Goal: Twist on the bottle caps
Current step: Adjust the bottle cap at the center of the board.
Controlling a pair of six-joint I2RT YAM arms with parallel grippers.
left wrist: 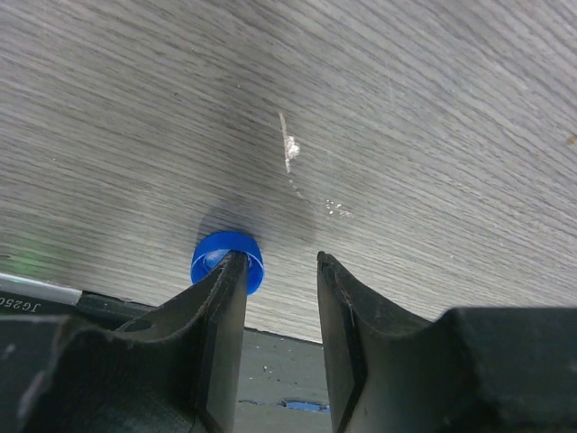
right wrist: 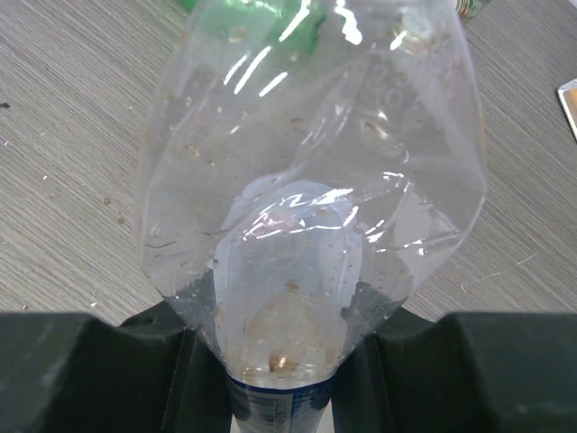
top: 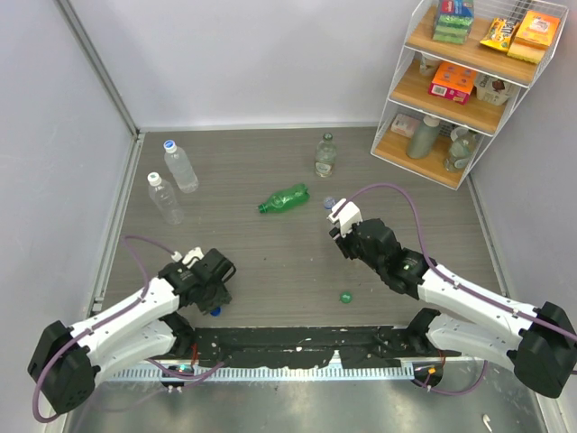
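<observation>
1. Blue cap [left wrist: 215, 253]: a small round plastic cap, open side up, lying on the grey wood-grain desk [top: 270, 262] close to its near edge. It touches the tip of 1 finger of the left hand [left wrist: 280, 262].
2. Left hand: its fingers stand apart with bare desk and the edge of the blue cap between them.
3. Right hand [right wrist: 279, 343]: clamped on a clear bottle [right wrist: 306, 162]. The bottle is thin, dented plastic with droplets and specks inside, brownish residue near the grip, and a blue band at the near end.
4. Green bottle [top: 285, 198]: translucent, lying on its side mid-desk, well apart from both hands.
5. Green cap [top: 345, 296]: alone on the desk in front of the right arm, with open surface all around it.
6. Wire rack [top: 407, 93]: stands in the far right corner, with 3 wooden shelves. The upper shelves hold boxes and packets, and the lowest holds bottles.
</observation>
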